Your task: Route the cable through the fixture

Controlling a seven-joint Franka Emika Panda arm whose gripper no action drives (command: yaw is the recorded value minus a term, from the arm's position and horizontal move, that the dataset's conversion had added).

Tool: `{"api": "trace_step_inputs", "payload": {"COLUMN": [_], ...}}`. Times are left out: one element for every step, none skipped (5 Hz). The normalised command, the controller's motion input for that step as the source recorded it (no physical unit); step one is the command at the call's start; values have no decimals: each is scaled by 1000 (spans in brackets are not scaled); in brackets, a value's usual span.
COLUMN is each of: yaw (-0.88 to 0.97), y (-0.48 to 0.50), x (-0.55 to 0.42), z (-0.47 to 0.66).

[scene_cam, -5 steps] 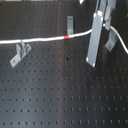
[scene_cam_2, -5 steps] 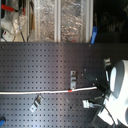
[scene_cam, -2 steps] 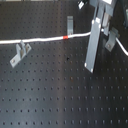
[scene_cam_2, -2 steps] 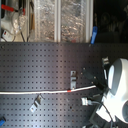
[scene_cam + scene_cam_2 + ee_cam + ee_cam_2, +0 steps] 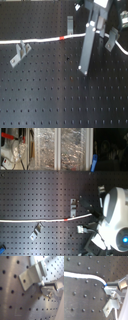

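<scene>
My hand (image 5: 106,287) is clamped on the cable (image 5: 81,275), which curves away from my fingertips. A clip (image 5: 32,274) sits just beside them.

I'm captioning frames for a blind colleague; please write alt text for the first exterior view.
A white cable with a red band runs across a black perforated board toward the robot's gripper, passing metal clips.

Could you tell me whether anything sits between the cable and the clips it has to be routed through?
Nothing visible blocks it. In the first exterior view the cable lies on the bare pegboard, running past the left clip and in front of the middle clip. The pincer appears to hold it partway along, near the right clip.
</scene>
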Motion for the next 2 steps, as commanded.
{"api": "trace_step_inputs", "payload": {"yaw": [0,0], "y": [27,115], "x": [-493,-106], "z": [-38,-92]}}
